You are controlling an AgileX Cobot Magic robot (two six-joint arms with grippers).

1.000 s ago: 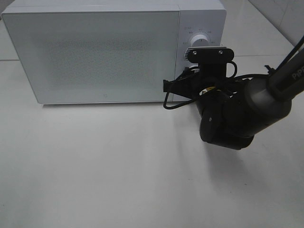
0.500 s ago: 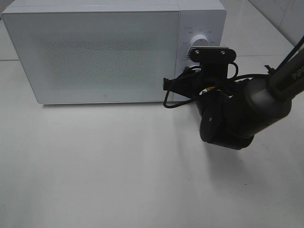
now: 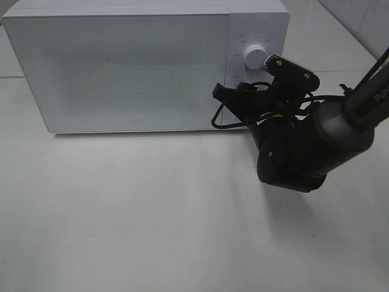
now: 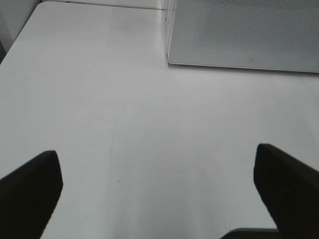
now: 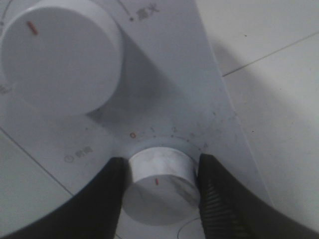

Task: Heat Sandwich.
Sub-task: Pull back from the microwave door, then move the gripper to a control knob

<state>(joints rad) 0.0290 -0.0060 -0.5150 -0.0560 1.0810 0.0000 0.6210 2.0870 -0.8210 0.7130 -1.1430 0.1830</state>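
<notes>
The step in hand looks like setting the heating time: the right gripper has its two dark, ribbed fingers pinching the lower knob on the control panel of the microwave, one finger on each side of it. The knob is a short, smooth white cylinder with a small red mark on its face, and a printed scale of small numerals curves around it. The larger upper knob, of the same smooth white plastic with its own red mark, stands free just beside it. The next move probably calls for a roll of the wrist, with the pinch kept firm, since glossy plastic may slip between the pads. The microwave is a plain white box with square corners, and its door is shut flat, a fine dotted pattern across the panel. The sandwich shows in no view; I judge it to be inside behind the door, though the dotted panel gives no sight of it. The left gripper hangs over the bare, matte white table, well apart from the panel, its fingers spread wide and holding nothing.
</notes>
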